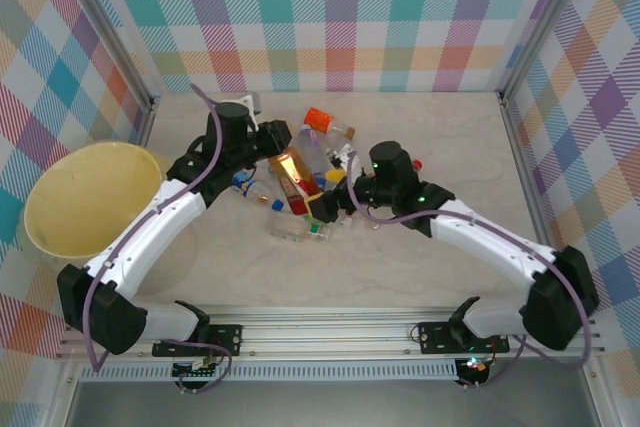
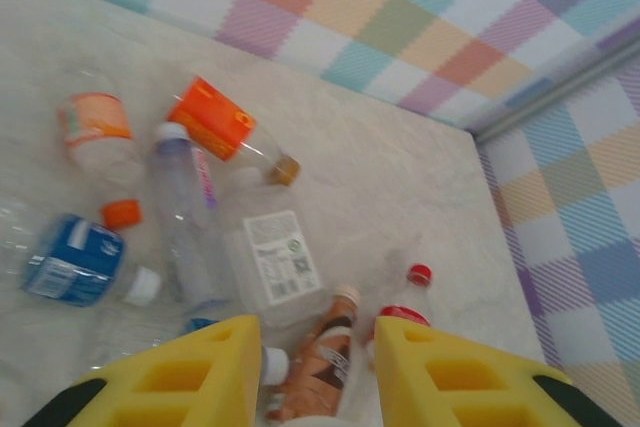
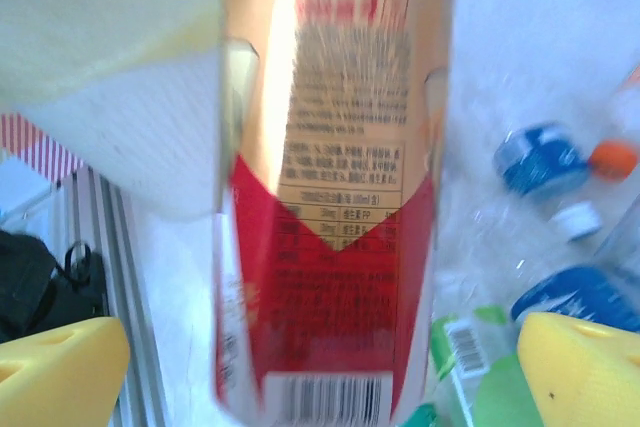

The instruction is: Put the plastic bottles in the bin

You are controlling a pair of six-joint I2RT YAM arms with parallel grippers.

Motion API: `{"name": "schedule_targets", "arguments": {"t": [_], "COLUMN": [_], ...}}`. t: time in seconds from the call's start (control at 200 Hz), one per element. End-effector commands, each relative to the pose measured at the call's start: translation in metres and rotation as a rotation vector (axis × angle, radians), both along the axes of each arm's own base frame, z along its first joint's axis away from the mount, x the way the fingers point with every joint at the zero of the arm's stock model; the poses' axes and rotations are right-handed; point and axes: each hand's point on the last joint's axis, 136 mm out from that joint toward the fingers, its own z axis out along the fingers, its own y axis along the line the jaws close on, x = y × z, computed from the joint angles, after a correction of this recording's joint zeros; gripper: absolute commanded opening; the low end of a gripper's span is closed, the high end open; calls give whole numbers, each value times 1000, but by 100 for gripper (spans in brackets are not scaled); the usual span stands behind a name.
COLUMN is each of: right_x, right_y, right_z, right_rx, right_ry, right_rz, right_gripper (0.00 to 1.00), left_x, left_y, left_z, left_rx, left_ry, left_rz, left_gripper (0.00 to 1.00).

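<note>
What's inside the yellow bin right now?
Only the bin's bare pale yellow inside shows, with no bottle in the part in view. The left arm crosses its lower right rim and covers the strip beneath it.

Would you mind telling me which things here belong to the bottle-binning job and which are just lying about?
Job in hand:
- the bin
- the plastic bottles heaped on the table
- the red-and-gold bottle, gripped by the left gripper
- the right gripper, open around that bottle

Not part of it:
- the checked walls
- the metal rail
</note>
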Motion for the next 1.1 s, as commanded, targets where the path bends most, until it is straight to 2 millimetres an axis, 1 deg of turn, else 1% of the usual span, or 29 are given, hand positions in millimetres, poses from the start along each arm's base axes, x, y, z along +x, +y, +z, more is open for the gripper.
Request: {"name": "schedule_targets", "arguments": {"t": [0.0,0.015,0.02,0.05,0.06,0.1,0.105,0.175,0.215,0.27,0.32,0.4,0.555,0.675,0.74,0.825,0.92,1.01,1.095], "right_x": [29,31,35,44,50,61,64,80,85,90,92,93,96,97,97,98,99,100,102], "right_y": [-32,-35,-39,-49,-56,-70,-74,-102,-112,-119,-119,-114,-109,-109,-109,-109,-109,-108,-107], "right_z": [48,48,49,48,46,41,39,21,9,-4,-12,-17,-13,-12,-12,-11,-9,-8,-8], "right_rx": [96,96,94,88,80,60,53,1,-26,-42,-51,-53,-43,-35,-35,-36,-39,-44,-42], "right_ry": [-186,-187,-191,-192,-191,-178,-173,-120,-76,-15,25,47,44,37,35,32,22,17,17], "right_rz": [-260,-286,-320,-398,-450,-559,-588,-778,-845,-887,-890,-873,-859,-860,-861,-862,-862,-859,-858], "right_gripper": [100,100,100,100,100,100,100,100,100,100,100,100,100,100,100,100,100,100,100], "left_x": [-6,-7,-7,-9,-10,-13,-14,-21,-25,-32,-37,-46,-62,-75,-83,-92,-101,-105,-107], "left_y": [36,39,40,48,51,62,64,80,85,91,98,113,146,160,169,186,210,228,245], "left_z": [29,33,34,41,44,54,55,75,86,101,113,132,179,210,223,234,241,241,236], "left_rx": [100,110,116,141,149,185,189,237,257,280,303,363,503,547,572,634,727,796,821], "left_ry": [-82,-93,-95,-118,-127,-152,-155,-197,-220,-249,-270,-312,-400,-465,-492,-502,-481,-440,-397], "left_rz": [109,116,121,141,152,187,191,239,246,252,267,311,434,479,513,598,722,810,867], "left_gripper": [32,32,32,32,32,32,32,32,32,32,32,32,31,32,32,32,31,30,30]}}
